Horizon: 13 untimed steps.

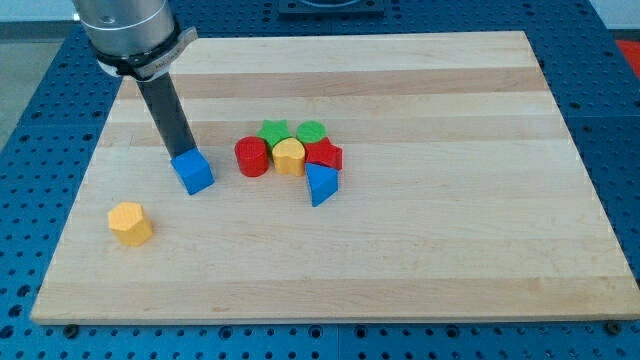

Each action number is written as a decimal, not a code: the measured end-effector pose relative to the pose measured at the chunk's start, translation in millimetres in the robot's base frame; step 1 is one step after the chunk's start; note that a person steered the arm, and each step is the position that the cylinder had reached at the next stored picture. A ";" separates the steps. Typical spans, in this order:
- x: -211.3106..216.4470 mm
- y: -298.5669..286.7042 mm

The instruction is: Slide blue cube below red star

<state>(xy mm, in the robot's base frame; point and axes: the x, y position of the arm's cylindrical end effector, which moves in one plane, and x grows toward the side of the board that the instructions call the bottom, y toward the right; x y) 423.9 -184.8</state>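
Your tip (178, 155) sits at the upper-left edge of the blue cube (193, 171), touching or just shy of it (there is no claw on this rod, so no open-or-shut state to note). You find the cube left of centre on the board (450, 260), apart from the cluster to its right: red cylinder (252, 157), yellow block (289, 157), green star (274, 132), green block (311, 132), red star (324, 154), blue wedge (320, 185) touching the red star's lower edge. A yellow block (130, 222) lies alone toward the view's bottom left.
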 end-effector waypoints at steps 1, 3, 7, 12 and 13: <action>0.0 -7.7; 0.0 -47.0; 0.7 -58.6; 53.6 -6.1; 45.0 -18.1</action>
<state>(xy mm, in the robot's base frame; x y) 468.9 -203.0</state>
